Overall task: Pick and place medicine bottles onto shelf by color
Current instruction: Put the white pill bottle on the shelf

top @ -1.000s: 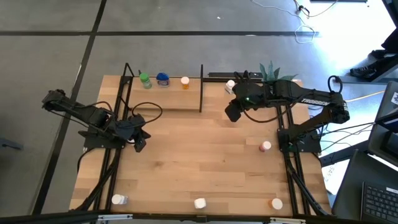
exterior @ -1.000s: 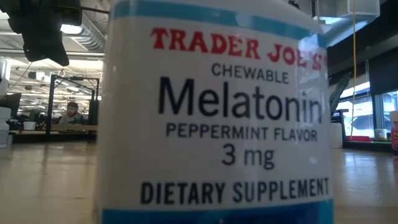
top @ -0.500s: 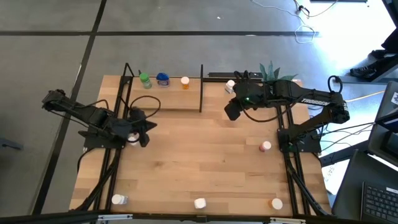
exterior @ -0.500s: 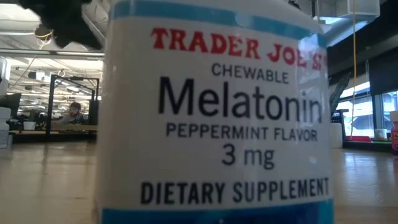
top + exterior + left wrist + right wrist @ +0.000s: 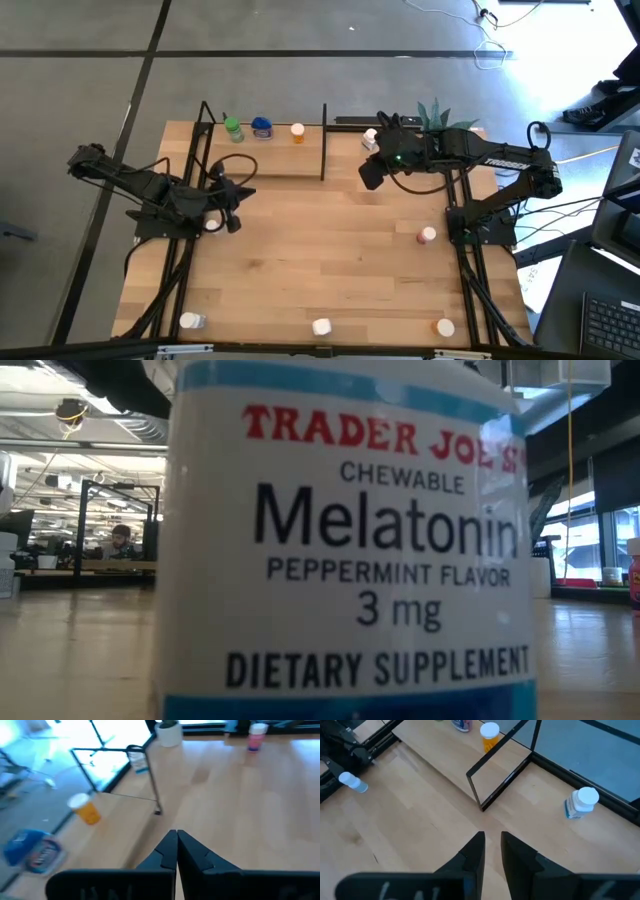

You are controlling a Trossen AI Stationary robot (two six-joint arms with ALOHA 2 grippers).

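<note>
The left gripper [image 5: 236, 208] hangs high over the left part of the table [image 5: 330, 270], near the front corner of the shelf [image 5: 270, 160]. Its two fingers [image 5: 172, 851] are pressed together and nothing is between them. A small white bottle [image 5: 212, 224] stands on the table just beside this gripper.

The right gripper [image 5: 368, 176] is above the table to the right of the shelf. Its fingers [image 5: 475, 851] stand with a narrow gap between them and they hold nothing; only bare wood shows in the gap.

The shelf is a light wooden board with thin black posts, at the far side of the table. On it stand three bottles in a row along the far edge: a green bottle [image 5: 233, 129], a blue bottle [image 5: 262, 127] and an orange bottle with a white cap [image 5: 297, 131].

Outside the shelf, a white bottle with a blue label [image 5: 370, 138] stands near its right post, beside the right arm. A pink bottle [image 5: 427, 236] stands on the right part of the table. Along the near edge there are three more: a clear bottle lying down [image 5: 189, 321] at the left, a white bottle in the middle [image 5: 321, 326], and an orange bottle [image 5: 445, 326] with a white cap at the right. The middle one fills the low view with its melatonin label. A green plant [image 5: 436, 113] stands at the far right corner.
</note>
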